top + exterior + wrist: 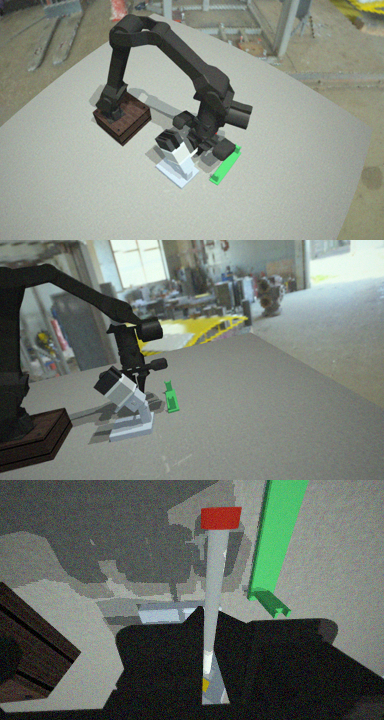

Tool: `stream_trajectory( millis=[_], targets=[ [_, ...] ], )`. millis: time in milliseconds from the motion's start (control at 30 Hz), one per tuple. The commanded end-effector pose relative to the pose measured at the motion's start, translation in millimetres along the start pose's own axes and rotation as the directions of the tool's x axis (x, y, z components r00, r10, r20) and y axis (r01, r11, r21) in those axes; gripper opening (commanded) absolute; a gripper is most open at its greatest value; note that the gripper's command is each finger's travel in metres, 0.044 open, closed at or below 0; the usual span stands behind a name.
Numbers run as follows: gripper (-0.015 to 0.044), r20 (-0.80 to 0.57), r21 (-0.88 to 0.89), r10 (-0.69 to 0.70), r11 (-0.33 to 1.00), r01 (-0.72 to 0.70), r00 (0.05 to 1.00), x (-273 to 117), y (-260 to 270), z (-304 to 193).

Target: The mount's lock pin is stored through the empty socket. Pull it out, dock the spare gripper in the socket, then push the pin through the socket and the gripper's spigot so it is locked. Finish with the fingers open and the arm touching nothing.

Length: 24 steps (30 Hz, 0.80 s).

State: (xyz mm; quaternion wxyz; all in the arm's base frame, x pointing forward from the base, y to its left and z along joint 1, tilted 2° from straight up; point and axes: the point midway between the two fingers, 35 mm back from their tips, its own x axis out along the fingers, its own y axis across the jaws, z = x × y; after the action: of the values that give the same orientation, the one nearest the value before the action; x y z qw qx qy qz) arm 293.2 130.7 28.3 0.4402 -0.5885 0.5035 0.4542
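The pale mount stands on the table with its socket tilted. The spare gripper, white with black jaws, sits in the socket. My gripper is shut on the lock pin, beside the socket. The pin's red head stands clear of the fingers, and its white shaft runs towards the mount. A small light spot shows at the socket's hole in the exterior view; whether it is the pin's tip, I cannot tell. My fingers hide part of the shaft.
A green cradle with upright end supports lies close beside my gripper and bears nothing visible. The arm's dark wooden base stands behind the mount in the top view.
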Motion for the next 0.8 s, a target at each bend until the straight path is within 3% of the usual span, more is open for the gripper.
stream_trajectory(
  millis=[0,767],
  targets=[
    [0.0,-0.006,-0.003,-0.001,1.0,0.001,1.0,1.2,0.7,-3.0],
    [0.0,-0.005,-0.003,0.0,1.0,0.0,1.0,3.6,0.4,-12.3]
  ],
)
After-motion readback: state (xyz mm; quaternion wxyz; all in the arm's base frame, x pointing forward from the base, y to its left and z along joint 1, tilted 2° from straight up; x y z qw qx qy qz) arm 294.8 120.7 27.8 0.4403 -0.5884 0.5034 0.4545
